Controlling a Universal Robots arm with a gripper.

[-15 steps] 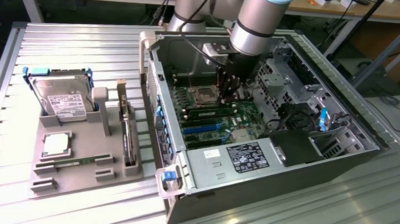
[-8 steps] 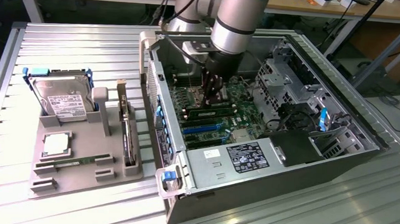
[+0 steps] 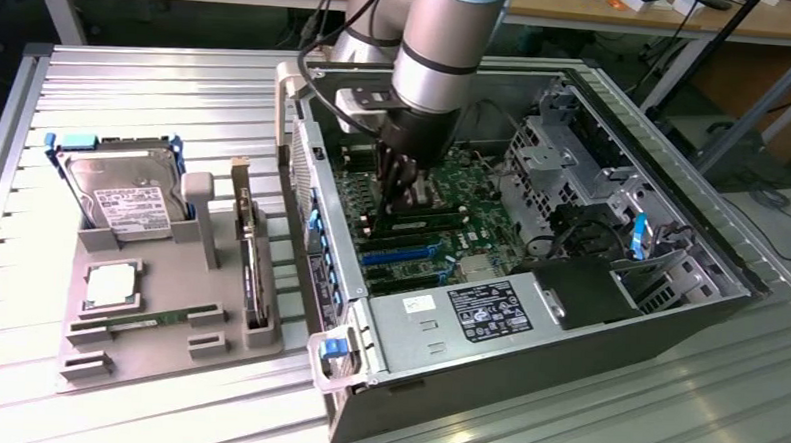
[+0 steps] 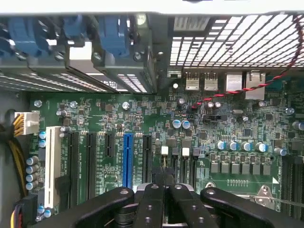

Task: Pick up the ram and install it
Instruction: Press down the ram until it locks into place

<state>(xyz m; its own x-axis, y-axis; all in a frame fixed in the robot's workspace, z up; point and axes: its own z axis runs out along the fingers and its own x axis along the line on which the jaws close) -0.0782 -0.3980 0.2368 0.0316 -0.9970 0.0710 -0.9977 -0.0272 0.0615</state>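
Fingers (image 4: 164, 197) pressing one ram (image 3: 416, 220).

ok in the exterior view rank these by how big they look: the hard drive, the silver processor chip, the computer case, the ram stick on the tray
1. computer case
2. hard drive
3. silver processor chip and ram stick: unsure. The stick looks longer but far slimmer, so neither clearly looks bigger.

A slim green ram (image 3: 142, 322) stick is seen lying flat in a slot of the grey holder tray on the bench, at the exterior view's left (well apart from the open computer case). A second, dark stick (image 3: 416, 220) is seated among the motherboard's memory slots, beneath the fingers.
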